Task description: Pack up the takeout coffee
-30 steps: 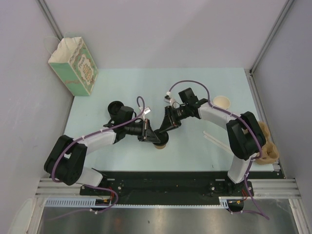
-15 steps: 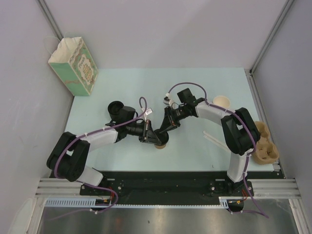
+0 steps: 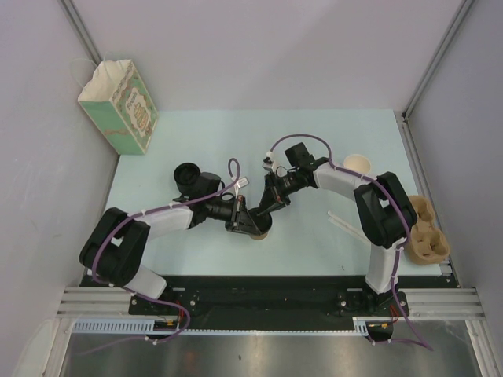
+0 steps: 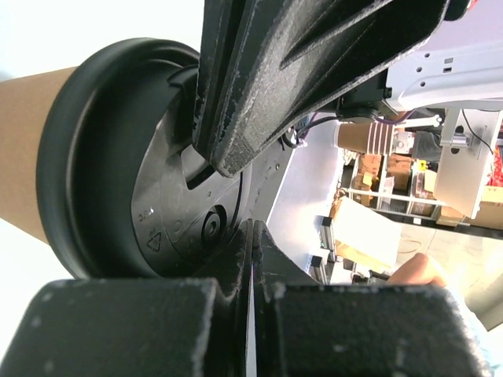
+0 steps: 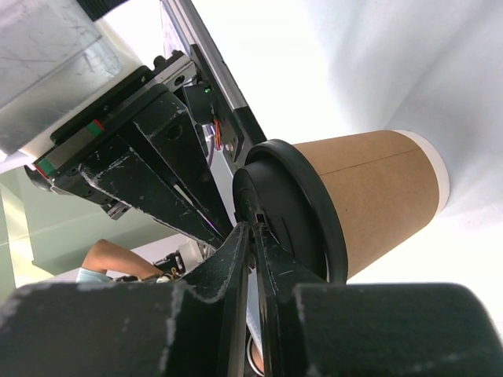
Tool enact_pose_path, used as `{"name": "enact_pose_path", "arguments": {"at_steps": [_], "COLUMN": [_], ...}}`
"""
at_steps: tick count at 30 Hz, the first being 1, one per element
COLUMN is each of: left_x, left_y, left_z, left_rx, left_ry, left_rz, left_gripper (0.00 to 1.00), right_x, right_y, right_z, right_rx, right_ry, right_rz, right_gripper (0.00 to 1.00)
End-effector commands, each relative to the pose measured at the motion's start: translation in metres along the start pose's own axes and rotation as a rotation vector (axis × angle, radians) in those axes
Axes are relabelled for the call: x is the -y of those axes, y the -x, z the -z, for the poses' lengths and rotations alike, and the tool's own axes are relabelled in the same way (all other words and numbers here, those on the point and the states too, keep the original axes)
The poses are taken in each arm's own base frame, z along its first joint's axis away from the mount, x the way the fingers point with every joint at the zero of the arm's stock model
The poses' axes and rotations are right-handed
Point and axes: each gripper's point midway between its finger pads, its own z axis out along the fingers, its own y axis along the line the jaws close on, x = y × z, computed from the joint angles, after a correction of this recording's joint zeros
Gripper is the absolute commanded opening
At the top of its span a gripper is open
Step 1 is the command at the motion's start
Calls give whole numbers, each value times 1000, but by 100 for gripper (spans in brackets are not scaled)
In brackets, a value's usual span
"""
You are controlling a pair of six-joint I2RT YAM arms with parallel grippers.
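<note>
- Both arms are crowded over the middle of the tabletop (image 3: 314,247), and the takeout coffee (image 3: 262,232) sits right beneath them, towards the near edge.
- From above, only a sliver of tan cup and black lid peeks out under the two wrists.
- The left gripper (image 4: 251,239) has its fingers pressed flat together with nothing between them, and the tips rest against the top face of the lid.
- The right gripper (image 5: 253,234) comes in from the other side with its fingers nearly together, just a thin slit between them, and its tips at the lid's top face.
- I cannot tell whether that slit has a bit of the lid nipped in it.
- The right wrist view shows the lid seated on the cup, with the kraft wall and pale base rim in plain sight.
- Elsewhere, a patterned paper bag (image 3: 118,106) stands at the far left corner.
- A black stack of lids (image 3: 187,173) sits by the left arm, and a stack of lidless cups (image 3: 357,163) by the right arm.
</note>
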Motion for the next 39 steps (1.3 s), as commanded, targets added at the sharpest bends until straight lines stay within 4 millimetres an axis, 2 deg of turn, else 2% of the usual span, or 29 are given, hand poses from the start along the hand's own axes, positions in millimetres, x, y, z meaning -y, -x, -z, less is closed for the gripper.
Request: {"name": "enact_pose_path", "arguments": {"at_steps": [1,4,10,17,20,21,22,24,25,29,33,39], "left_x": [-75,-58,8,49,58,54,47,36,28,8,0,-5], "left_y": [-4,3,31,28,29,34,30,35,31,24,20,30], "left_z": [1,1,9,25,35,39,42,50,53,55,53,48], "left_rx": [65,78,126,161,191,217,210,249,242,222,213,221], "left_ry": [293,240,64,-23,-19,9,39,104,138,210,221,214], "left_rz": [91,50,-95,-199,-222,-217,-180,-161,-126,-94,-75,-75], "left_gripper": [0,0,0,1,7,10,12,19,23,40,45,54], "right_x": [51,32,-10,-55,-75,-79,-83,-83,-81,-47,-28,-23], "right_y": [-7,-10,-8,-2,2,3,5,10,13,19,18,19], "right_z": [-9,-11,-9,6,16,19,22,29,32,40,46,58], "right_rx": [2,-5,21,54,75,79,88,107,119,150,146,158], "right_ry": [-180,-152,-66,36,87,97,102,89,75,-78,-130,-138], "right_rz": [-36,32,129,225,254,256,263,266,273,251,234,209], "right_gripper": [12,12,13,19,25,27,28,29,29,32,34,40]}}
